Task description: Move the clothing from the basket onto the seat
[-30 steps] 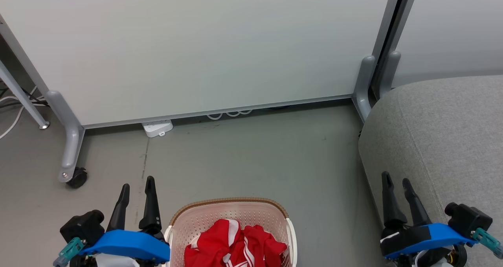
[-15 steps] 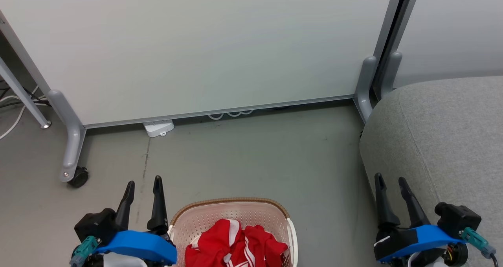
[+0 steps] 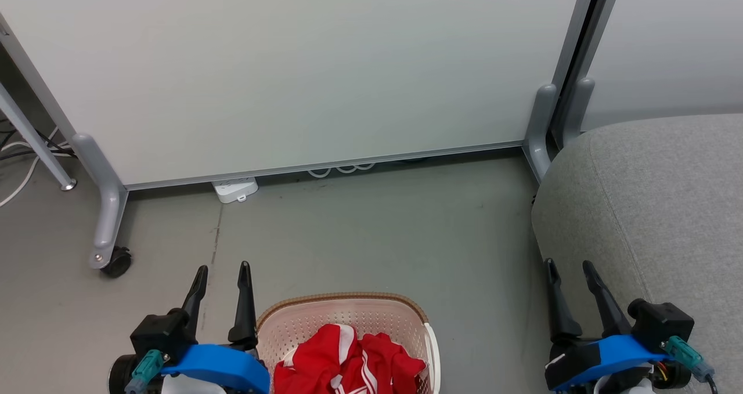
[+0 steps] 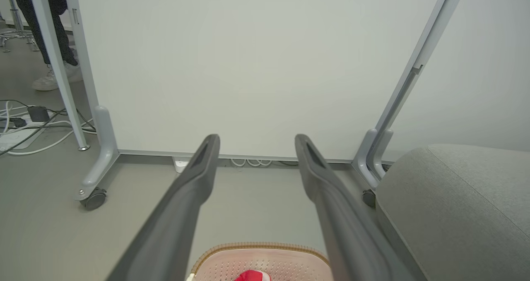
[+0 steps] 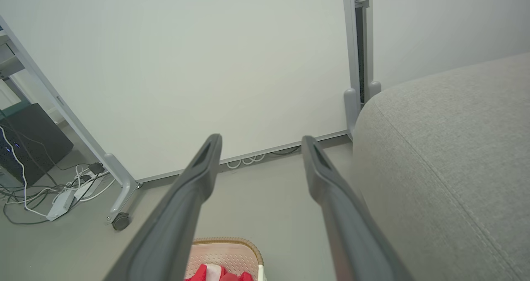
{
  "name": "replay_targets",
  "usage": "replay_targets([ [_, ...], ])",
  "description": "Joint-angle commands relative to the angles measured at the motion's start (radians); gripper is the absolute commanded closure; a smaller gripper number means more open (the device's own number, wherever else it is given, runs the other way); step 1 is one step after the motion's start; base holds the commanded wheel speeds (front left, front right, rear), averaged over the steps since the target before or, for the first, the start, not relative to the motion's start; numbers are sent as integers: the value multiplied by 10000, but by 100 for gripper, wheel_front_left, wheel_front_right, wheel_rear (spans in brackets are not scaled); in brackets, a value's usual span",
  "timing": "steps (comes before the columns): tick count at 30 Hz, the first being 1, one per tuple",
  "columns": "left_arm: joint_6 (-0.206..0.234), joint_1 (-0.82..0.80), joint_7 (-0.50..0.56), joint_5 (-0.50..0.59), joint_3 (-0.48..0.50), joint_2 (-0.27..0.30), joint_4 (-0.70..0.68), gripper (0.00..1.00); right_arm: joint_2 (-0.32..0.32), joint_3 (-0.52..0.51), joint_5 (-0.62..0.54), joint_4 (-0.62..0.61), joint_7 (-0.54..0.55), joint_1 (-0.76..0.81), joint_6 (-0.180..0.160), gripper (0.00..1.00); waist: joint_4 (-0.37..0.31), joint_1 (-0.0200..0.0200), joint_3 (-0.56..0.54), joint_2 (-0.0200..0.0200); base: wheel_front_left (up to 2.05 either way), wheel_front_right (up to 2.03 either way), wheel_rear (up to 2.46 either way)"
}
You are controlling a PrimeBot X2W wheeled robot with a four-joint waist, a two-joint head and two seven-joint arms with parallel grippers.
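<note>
Spread wide, empty: left gripper at seven o'clock, right gripper at five. Bright red striped fabric clothing heaped in perforated cream plastic basket at six; may catch while lifted, tipping basket.

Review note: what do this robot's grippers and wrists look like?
The left gripper and right gripper each have two long, tapering dark fingers on a black base. A bright blue cover wraps each wrist, with a black boxy module and a teal plug at its outer side.
</note>
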Motion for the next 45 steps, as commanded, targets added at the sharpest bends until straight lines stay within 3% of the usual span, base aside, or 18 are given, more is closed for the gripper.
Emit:
replay_targets([
  [1, 36, -196, -93, 233, -25, 67, 15, 0, -23, 20, -253, 16, -91, -180, -3, 0, 6, 0, -3, 0, 0, 0, 0],
  [24, 194, -217, -504, 1542, -342, 74, 516, 0, -26, 51, -1869, 363, -502, -174, -3, 0, 44, -1, -41, 0, 0, 0, 0],
  [45, -27, -486, -483, 1605, -437, 67, 1014, 0, -26, 101, -1781, 310, -500, -248, -3, 0, -96, -1, 212, 0, 0, 0, 0],
])
